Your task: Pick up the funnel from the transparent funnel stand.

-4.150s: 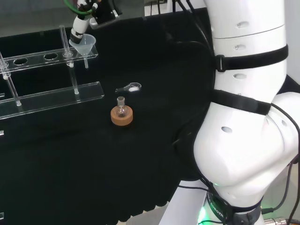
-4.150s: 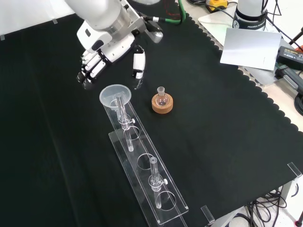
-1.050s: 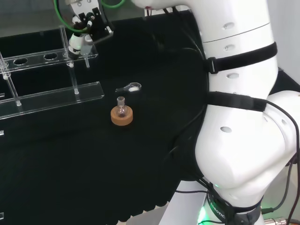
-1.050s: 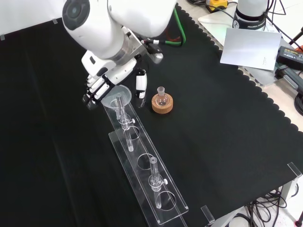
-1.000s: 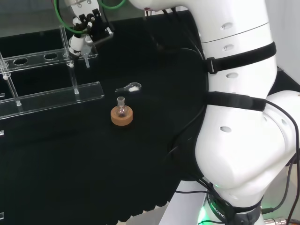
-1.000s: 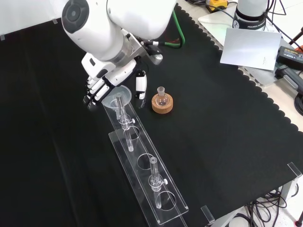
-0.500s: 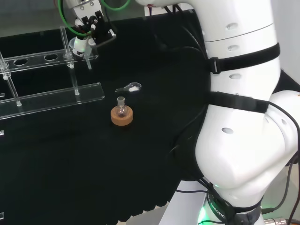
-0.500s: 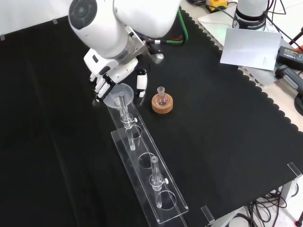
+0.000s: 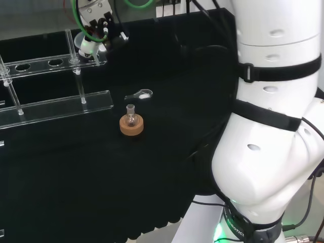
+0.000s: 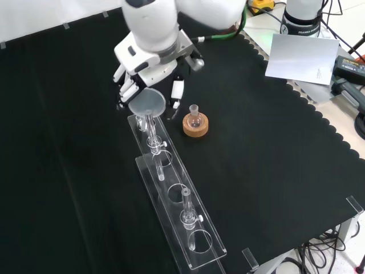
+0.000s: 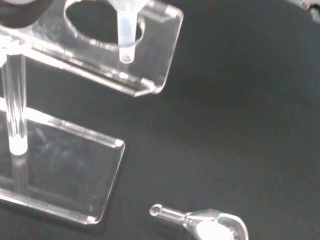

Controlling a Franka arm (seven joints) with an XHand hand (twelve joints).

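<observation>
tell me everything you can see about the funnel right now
The funnel is clear, pale plastic: a wide round cone above a narrow straight stem. It stands upright, lifted above the end hole of the transparent funnel stand, its stem tip hanging just over that hole in the wrist view. The hand has fingers curled at its rim on the front view's left, the thumb to the right. Whether the stem touches the stand is unclear.

The translucent white plastic funnel's stem (image 11: 126, 35) hangs at about 11 o'clock, its tip just beyond a round hole in the clear acrylic upper shelf of the funnel stand (image 11: 160, 40); a clear upright post (image 11: 15, 105) stands at 9 o'clock on the clear acrylic base plate (image 11: 75, 170); at 5 o'clock a small clear glass spoon-shaped piece with a white bowl (image 11: 212, 226) lies on the black cloth (image 11: 240, 110), apart from the base plate.
</observation>
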